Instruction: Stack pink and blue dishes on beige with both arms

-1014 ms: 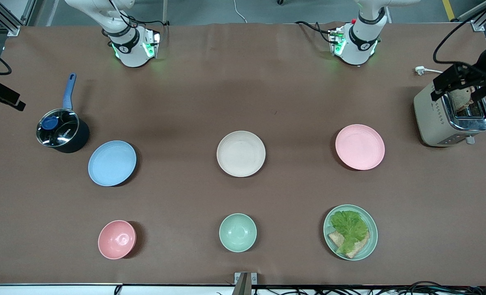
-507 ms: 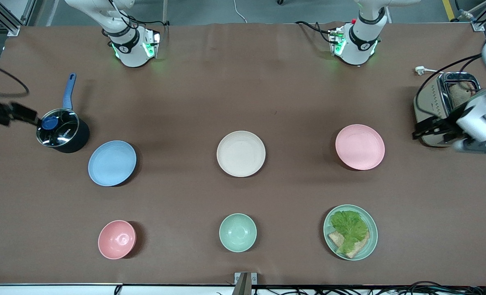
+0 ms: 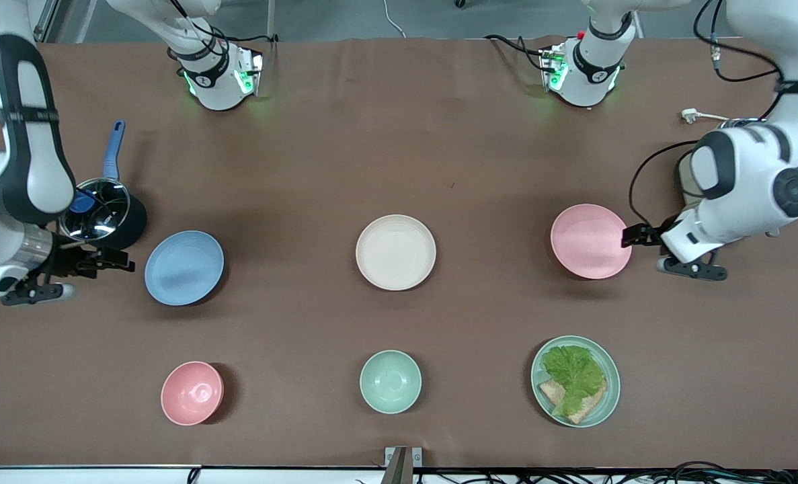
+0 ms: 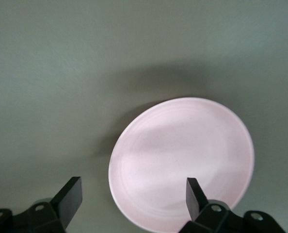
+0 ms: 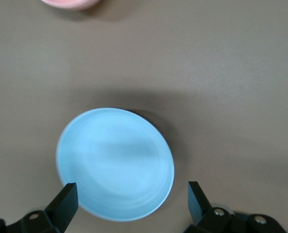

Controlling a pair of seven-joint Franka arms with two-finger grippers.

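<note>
The beige plate (image 3: 396,252) is set at the middle of the table (image 3: 399,154), with nothing on it. The pink plate (image 3: 591,240) lies toward the left arm's end, the blue plate (image 3: 184,267) toward the right arm's end, each well apart from the beige one. The left gripper (image 3: 634,236) is held at the pink plate's outer rim, fingers spread wide. The right gripper (image 3: 120,261) is held just beside the blue plate, fingers also spread wide, near a lidded saucepan (image 3: 103,214).
</note>
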